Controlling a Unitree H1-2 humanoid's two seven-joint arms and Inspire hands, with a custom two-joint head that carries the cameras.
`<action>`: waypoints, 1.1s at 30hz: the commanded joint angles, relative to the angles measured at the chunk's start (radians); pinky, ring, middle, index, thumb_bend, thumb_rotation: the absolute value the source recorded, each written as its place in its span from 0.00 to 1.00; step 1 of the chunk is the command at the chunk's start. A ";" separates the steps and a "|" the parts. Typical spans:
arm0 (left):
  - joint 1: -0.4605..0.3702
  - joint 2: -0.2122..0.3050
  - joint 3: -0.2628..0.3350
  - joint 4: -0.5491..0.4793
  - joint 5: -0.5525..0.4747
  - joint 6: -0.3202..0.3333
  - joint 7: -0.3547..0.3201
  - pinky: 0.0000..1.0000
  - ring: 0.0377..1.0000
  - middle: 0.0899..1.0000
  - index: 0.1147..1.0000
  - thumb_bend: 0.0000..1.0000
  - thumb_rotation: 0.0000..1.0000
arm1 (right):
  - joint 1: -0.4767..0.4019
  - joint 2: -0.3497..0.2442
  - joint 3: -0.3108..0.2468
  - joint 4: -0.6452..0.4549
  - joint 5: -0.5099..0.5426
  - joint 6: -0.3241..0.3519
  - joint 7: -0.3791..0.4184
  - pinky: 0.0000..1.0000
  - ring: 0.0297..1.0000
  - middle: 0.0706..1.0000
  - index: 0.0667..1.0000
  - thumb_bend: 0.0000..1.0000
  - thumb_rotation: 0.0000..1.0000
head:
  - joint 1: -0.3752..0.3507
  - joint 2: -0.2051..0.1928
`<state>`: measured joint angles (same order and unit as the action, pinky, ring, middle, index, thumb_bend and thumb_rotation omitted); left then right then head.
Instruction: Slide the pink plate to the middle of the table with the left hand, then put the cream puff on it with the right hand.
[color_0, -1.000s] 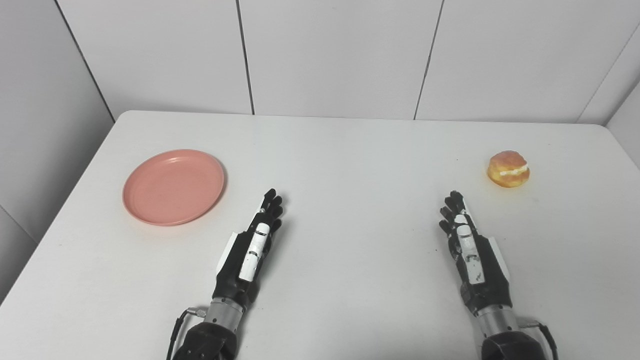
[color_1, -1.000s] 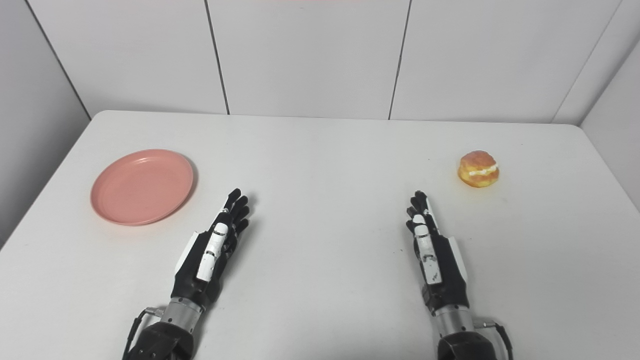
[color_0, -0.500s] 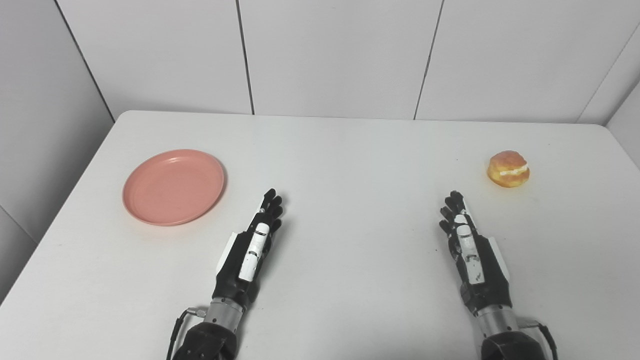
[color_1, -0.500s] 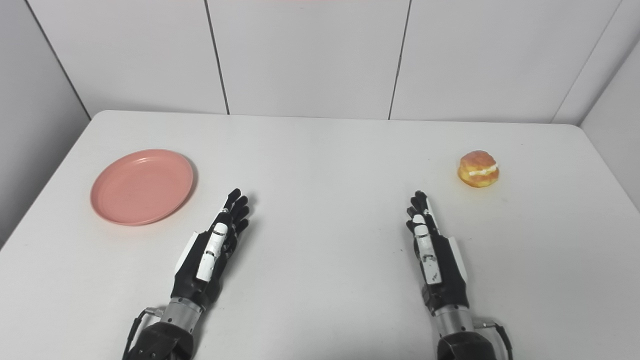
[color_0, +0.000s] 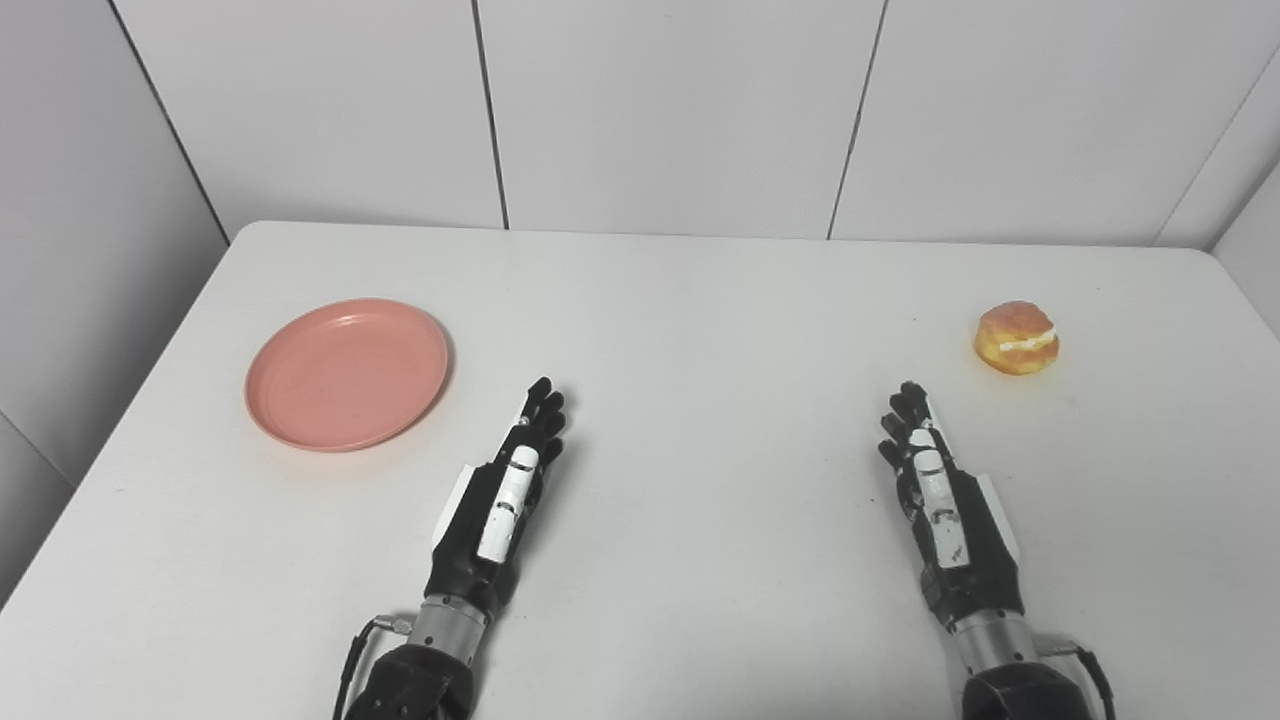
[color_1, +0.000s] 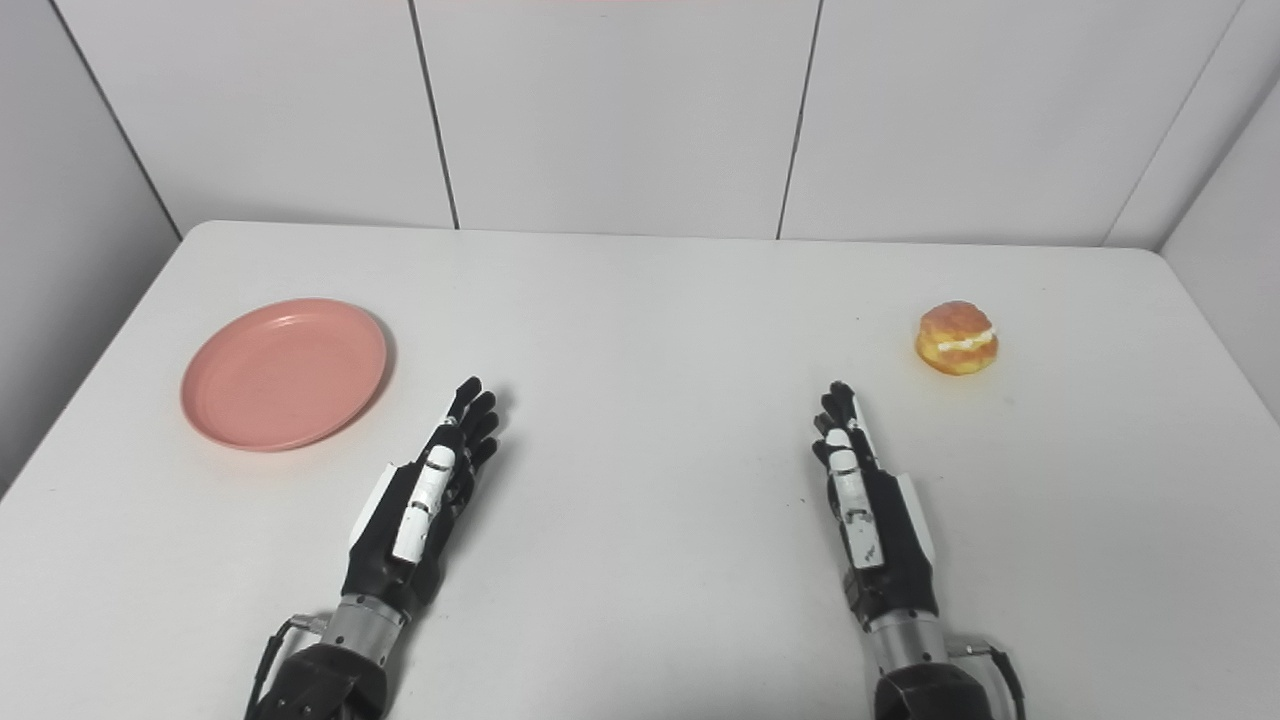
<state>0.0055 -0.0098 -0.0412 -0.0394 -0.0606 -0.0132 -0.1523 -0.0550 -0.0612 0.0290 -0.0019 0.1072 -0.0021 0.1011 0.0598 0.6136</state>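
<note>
A round pink plate (color_0: 347, 373) lies empty on the left part of the white table (color_0: 700, 320). At the right side sits a golden cream puff (color_0: 1016, 338) with a white cream band. My left hand (color_0: 505, 487) rests edge-on near the table's front, to the right of and nearer than the plate, fingers stretched out and holding nothing. My right hand (color_0: 940, 495) lies the same way, nearer than and left of the puff, also holding nothing. Neither hand touches its object.
Pale panelled walls (color_0: 660, 110) stand close behind the table's far edge and along both sides. The table's left edge runs just beyond the plate, and the right edge is close past the puff.
</note>
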 joint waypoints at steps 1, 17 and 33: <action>0.029 -0.004 -0.009 0.068 0.012 0.012 0.016 1.00 1.00 1.00 1.00 0.44 1.00 | 0.020 0.002 0.005 0.060 0.018 -0.011 0.027 1.00 1.00 1.00 1.00 0.22 1.00 | 0.027 -0.017; -0.016 -0.078 -0.055 0.240 0.087 -0.092 0.081 0.99 0.99 1.00 1.00 0.45 1.00 | -0.005 -0.050 -0.042 0.183 0.081 -0.098 0.095 1.00 1.00 1.00 1.00 0.15 1.00 | 0.294 -0.197; -0.037 -0.101 -0.067 0.283 0.124 -0.109 0.120 0.99 0.99 1.00 1.00 0.43 1.00 | -0.010 -0.046 -0.058 0.187 0.115 -0.071 0.109 1.00 1.00 1.00 1.00 0.10 1.00 | 0.326 -0.212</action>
<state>-0.1118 -0.1194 -0.1041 0.1400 0.0645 -0.1021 -0.0361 -0.1295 -0.1078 -0.0256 0.1256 0.2192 -0.0575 0.1993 0.3850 0.4019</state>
